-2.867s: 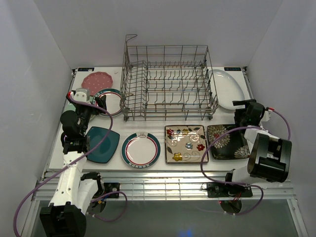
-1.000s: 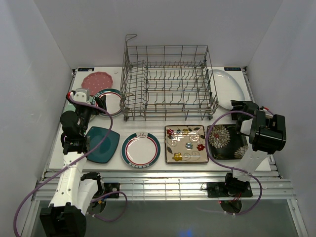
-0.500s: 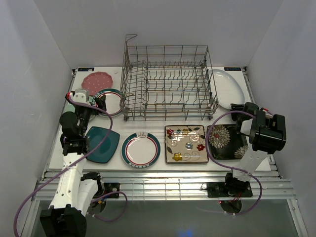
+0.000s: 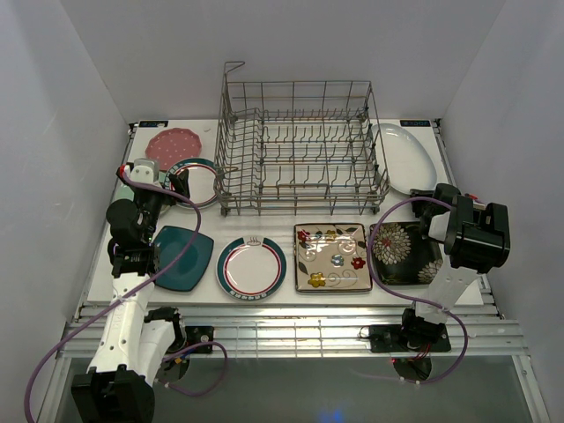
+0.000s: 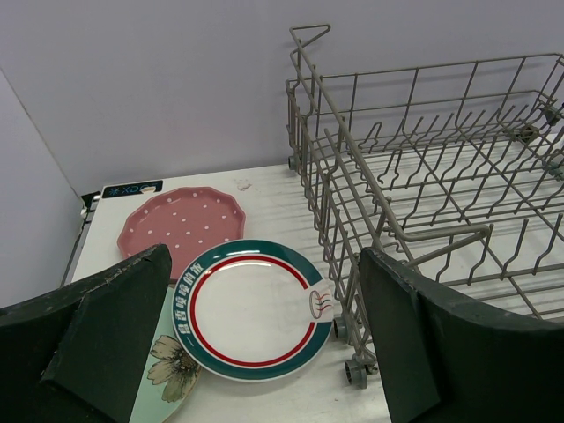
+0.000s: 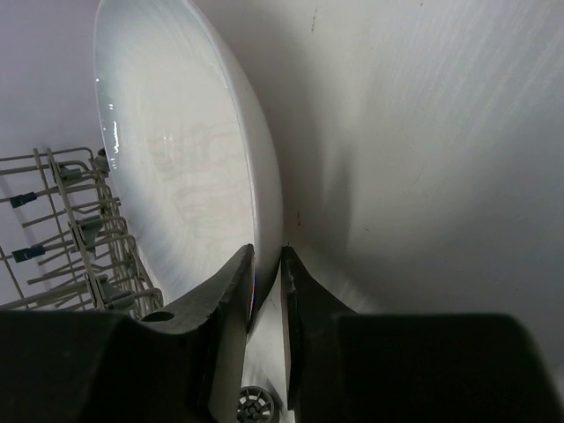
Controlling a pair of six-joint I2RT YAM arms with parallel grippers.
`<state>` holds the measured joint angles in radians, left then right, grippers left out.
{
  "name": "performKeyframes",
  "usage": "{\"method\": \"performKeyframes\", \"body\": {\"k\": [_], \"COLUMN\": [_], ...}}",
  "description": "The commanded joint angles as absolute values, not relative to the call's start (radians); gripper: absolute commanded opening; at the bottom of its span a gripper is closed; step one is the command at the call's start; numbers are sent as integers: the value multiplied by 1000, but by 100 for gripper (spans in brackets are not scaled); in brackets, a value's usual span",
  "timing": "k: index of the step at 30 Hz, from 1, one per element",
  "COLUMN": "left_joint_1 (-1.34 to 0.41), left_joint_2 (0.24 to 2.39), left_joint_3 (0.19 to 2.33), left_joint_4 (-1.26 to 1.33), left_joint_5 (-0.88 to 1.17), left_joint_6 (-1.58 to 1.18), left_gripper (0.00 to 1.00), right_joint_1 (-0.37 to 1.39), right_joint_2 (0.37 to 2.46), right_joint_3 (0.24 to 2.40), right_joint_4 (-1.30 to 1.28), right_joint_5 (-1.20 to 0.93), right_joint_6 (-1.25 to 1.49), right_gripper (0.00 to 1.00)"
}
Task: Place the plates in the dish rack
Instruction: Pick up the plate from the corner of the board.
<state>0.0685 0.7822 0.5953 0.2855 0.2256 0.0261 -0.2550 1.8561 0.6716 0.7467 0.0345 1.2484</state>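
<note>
Edges give the only purchase on a flat dish, so my right tool point(image 6: 264, 257) sits narrow across the rim of the white oval plate point(image 6: 176, 159). The plate lies on the desk point(image 4: 207, 222) at three o'clock of the dish rack point(image 4: 300, 204). My left tool point(image 5: 264, 264) gapes wide and empty at nine o'clock.

Dish rack point(image 4: 300, 145) is dull grey metal wire. White oval plate point(image 6: 176, 159) is smooth, glossy, proper glazed shine. Left gripper point(image 5: 264, 256) fingers point(image 5: 106, 335) look like matt black plastic. Tabletop point(image 4: 264, 225) is matt white.

Plate point(image 4: 407, 157) right of dish rack point(image 4: 300, 150)
</note>
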Motion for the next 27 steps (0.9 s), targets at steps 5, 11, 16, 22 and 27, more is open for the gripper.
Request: {"method": "performKeyframes", "body": {"k": [5, 11, 16, 22, 27], "left_joint_1": [68, 69, 69, 69, 69], "left_joint_2": [767, 761, 759, 759, 759], "left_joint_3": [584, 584, 583, 583, 581], "left_joint_4": [293, 295, 295, 295, 295], "left_joint_5": [233, 233, 235, 244, 253], "left_joint_6": [21, 23, 23, 23, 23], "left_gripper": [98, 98, 98, 98, 98], "right_joint_1": [-249, -248, -245, -239, -236], "right_joint_2": [1825, 1780, 1749, 1707, 1649], "right_joint_3": [692, 689, 689, 716, 762], "right_joint_4": [752, 723, 695, 603, 491], "right_joint_5": [74, 92, 115, 161, 227], "right_joint_6": [1236, 1230, 1226, 1204, 1172], "right_gripper": [19, 8, 8, 8, 8]}}
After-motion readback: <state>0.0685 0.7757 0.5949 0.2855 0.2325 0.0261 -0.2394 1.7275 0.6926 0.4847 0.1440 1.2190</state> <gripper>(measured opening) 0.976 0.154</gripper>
